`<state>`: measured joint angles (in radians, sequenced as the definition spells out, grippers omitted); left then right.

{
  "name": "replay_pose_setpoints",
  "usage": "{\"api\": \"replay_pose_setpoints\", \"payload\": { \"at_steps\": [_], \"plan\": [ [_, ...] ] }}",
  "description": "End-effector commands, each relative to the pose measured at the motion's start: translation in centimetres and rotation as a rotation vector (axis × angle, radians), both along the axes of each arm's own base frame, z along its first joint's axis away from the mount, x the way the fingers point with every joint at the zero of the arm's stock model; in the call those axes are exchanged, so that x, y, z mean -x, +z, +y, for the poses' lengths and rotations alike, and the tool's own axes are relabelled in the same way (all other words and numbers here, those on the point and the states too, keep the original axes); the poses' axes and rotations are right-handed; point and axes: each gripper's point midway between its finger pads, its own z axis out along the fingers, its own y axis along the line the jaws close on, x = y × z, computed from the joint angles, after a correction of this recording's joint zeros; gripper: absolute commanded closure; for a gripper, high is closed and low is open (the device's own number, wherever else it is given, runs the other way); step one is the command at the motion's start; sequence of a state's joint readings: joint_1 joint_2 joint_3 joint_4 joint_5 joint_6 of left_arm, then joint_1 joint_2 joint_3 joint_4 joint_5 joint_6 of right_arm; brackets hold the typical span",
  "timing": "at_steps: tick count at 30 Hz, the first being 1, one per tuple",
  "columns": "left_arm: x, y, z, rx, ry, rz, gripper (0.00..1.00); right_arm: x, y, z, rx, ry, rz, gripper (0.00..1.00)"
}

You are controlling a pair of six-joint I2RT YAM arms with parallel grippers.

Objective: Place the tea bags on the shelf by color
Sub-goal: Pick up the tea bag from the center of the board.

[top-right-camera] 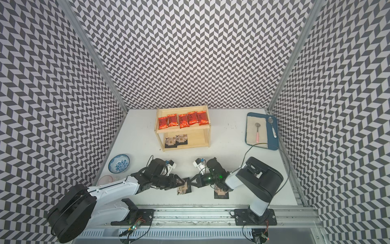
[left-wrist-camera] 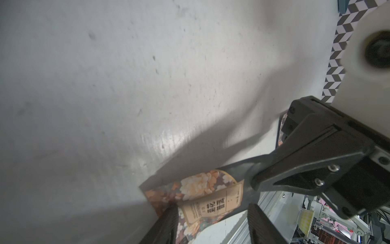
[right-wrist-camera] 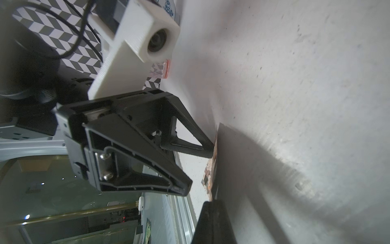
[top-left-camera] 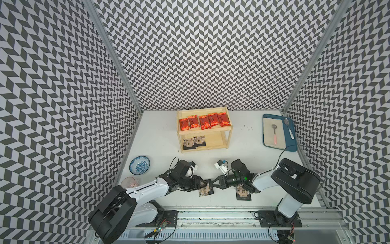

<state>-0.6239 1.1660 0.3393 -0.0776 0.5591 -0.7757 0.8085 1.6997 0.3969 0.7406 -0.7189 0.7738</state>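
Here we see the shelf (top-left-camera: 229, 126) with five red tea bags (top-left-camera: 204, 122) on top and two black ones (top-left-camera: 194, 142) below. The right gripper (top-left-camera: 213, 185) is clenched on the edge of a black packet (top-left-camera: 205, 189) tilted up from the table (top-left-camera: 160, 143); the left gripper (top-left-camera: 203, 184) stands half open around it. Another black packet (top-left-camera: 243, 195) lies under the right arm.

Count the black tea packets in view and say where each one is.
4: two on the shelf's lower tier; two on the table, one between both grippers, one under the right arm.
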Motion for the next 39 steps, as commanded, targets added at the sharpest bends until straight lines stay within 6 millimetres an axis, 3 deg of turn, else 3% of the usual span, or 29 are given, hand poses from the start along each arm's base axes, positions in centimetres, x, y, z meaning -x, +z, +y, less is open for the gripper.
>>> {"api": "replay_pose_setpoints", "payload": {
  "at_steps": [1,6,9,14,18,23,33,36,39],
  "plan": [
    [-2.4,3.1,0.6,0.059,0.057,-0.107,0.41,-0.9,2.7,-0.7,-0.081,-0.035,-0.051,1.0],
    [-5.2,10.5,1.5,0.311,0.13,-0.266,0.28,-2.6,7.6,-2.8,-0.215,-0.087,-0.12,1.0],
    [-4.9,13.7,0.8,0.449,0.058,-0.308,0.27,-3.2,10.1,-3.4,-0.273,-0.095,-0.145,1.0],
    [-4.1,17.2,-0.5,0.569,-0.049,-0.379,0.28,-3.9,13.0,-3.3,-0.339,-0.097,-0.163,1.0],
    [-3.3,18.0,-1.5,0.586,-0.092,-0.403,0.35,-4.0,14.2,-3.0,-0.388,-0.096,-0.143,1.0],
    [-3.0,16.9,-1.8,0.56,-0.088,-0.379,0.45,-4.1,14.9,-3.0,-0.424,-0.096,-0.134,1.0],
    [-5.0,16.3,0.9,0.451,0.025,-0.422,0.44,-4.0,14.8,-4.0,-0.384,-0.109,-0.151,1.0],
    [-4.7,15.8,0.6,0.455,0.004,-0.406,0.42,-4.3,15.3,-4.0,-0.379,-0.111,-0.166,1.0],
    [-4.0,16.9,-0.3,0.498,-0.048,-0.428,0.42,-4.5,15.6,-3.7,-0.383,-0.107,-0.166,1.0]
  ]
}}
